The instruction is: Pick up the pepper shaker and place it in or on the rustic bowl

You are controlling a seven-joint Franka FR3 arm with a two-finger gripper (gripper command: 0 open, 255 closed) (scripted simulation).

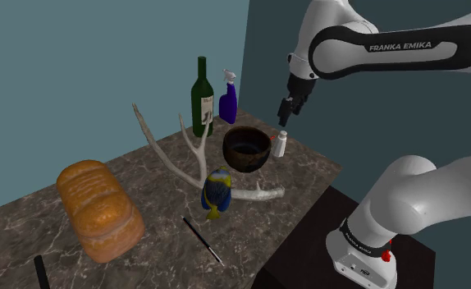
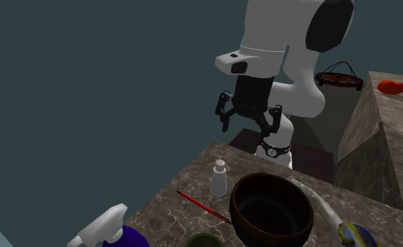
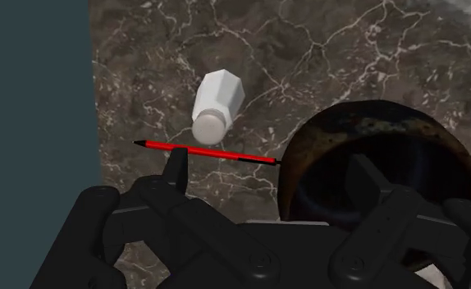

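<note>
One white shaker [image 1: 281,145] upright beside dark bowl [image 1: 244,164], outside it; jaws apart above.

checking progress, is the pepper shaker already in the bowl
No, the white shaker stands upright on the marbled counter beside the dark bowl, not in it.
</note>
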